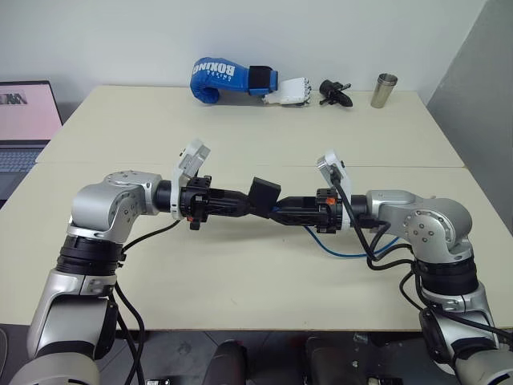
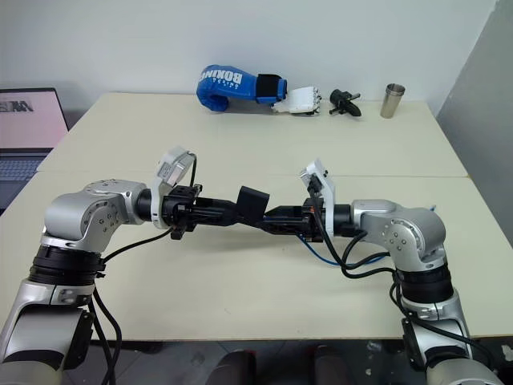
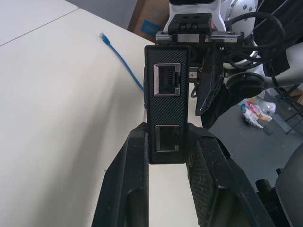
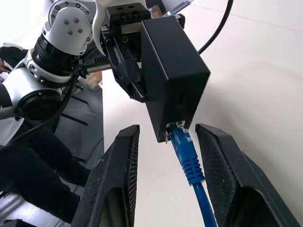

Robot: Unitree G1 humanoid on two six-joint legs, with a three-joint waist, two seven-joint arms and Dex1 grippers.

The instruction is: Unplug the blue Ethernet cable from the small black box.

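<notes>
My left gripper [image 1: 250,205] is shut on the small black box [image 1: 264,192] and holds it above the table's middle. In the left wrist view the box [image 3: 164,94] stands between the fingers, its two ports facing the camera and both empty. The blue Ethernet cable [image 4: 189,161] is plugged into the box's [image 4: 173,71] other edge. My right gripper [image 4: 169,128] is open, one finger on each side of that plug, apart from it. From there the cable [image 1: 337,250] loops down onto the table under my right arm, and its free end [image 3: 102,35] lies flat.
Along the far edge of the table [image 1: 240,273] lie a blue boxing glove [image 1: 215,80], a white robotic hand [image 1: 288,92], a black clamp-shaped tool [image 1: 335,92] and a metal cup [image 1: 384,90]. A laptop [image 1: 24,120] stands off the left side.
</notes>
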